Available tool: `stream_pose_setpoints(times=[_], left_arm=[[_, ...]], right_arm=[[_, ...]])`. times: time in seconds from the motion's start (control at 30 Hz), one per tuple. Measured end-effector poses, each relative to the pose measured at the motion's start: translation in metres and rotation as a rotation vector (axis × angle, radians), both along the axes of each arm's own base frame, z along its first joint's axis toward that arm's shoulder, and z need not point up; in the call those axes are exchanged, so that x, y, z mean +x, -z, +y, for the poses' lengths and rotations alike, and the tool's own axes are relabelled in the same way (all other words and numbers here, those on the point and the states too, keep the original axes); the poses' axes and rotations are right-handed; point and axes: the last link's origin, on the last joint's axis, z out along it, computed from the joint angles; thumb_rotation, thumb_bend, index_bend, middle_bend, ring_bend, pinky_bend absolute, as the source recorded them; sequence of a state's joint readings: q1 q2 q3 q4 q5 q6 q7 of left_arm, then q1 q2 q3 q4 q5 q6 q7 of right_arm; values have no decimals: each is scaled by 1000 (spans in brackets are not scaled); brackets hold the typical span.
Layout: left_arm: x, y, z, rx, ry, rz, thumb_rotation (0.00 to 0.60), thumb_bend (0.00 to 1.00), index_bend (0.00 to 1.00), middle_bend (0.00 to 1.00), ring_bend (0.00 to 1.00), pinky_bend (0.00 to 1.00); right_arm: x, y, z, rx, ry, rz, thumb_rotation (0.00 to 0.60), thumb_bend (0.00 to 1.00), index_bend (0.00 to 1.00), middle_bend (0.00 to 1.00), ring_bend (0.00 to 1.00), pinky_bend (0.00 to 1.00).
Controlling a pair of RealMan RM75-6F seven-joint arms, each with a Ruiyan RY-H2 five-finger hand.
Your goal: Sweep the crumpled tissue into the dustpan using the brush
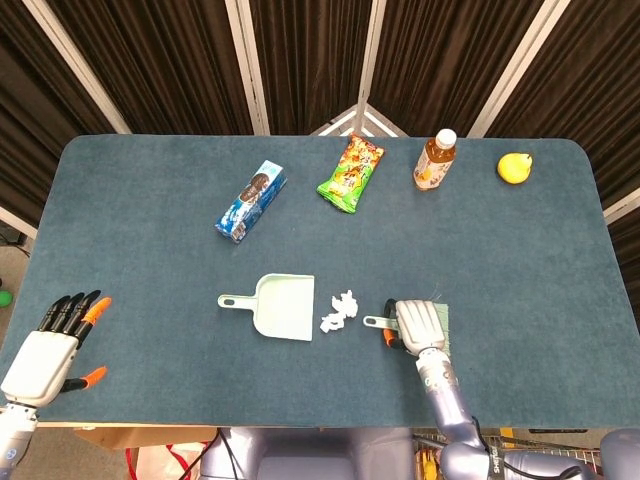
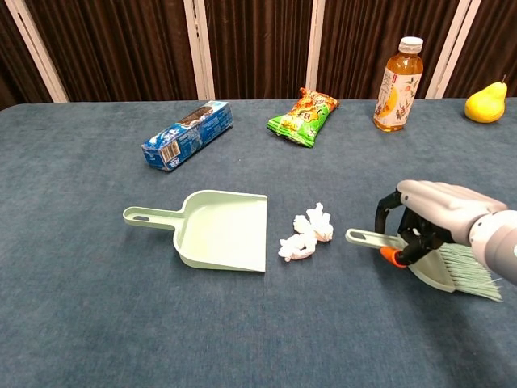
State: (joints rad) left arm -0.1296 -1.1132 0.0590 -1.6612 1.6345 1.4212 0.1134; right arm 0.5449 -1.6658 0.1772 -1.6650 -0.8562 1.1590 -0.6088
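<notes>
We've got our right robot hand wrapped around the brush, and the tissue sits just to its left, with the dustpan straight beyond it.

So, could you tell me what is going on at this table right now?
The right hand grips the brush, handle pointing toward the crumpled tissue. The tissue lies on the table just outside the open mouth of the dustpan, not yet swept in. The left hand hangs open off the table's near left corner.
</notes>
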Motion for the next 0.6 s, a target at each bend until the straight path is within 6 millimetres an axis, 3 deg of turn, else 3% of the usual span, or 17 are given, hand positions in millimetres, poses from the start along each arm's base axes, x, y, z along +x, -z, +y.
stream_pose_setpoints(times=[0.33,0.6], left_arm=[[2,2,0,3,3,5,600,0,0,0,0,0],[6,4,5,-7,1,16,600,0,0,0,0,0]], right_arm=[[21,-32,-8,-5,19,-153,600,530,835,913,936,871],[34,-56,-16,-41,4,-217,600,678,849,914,937,871]])
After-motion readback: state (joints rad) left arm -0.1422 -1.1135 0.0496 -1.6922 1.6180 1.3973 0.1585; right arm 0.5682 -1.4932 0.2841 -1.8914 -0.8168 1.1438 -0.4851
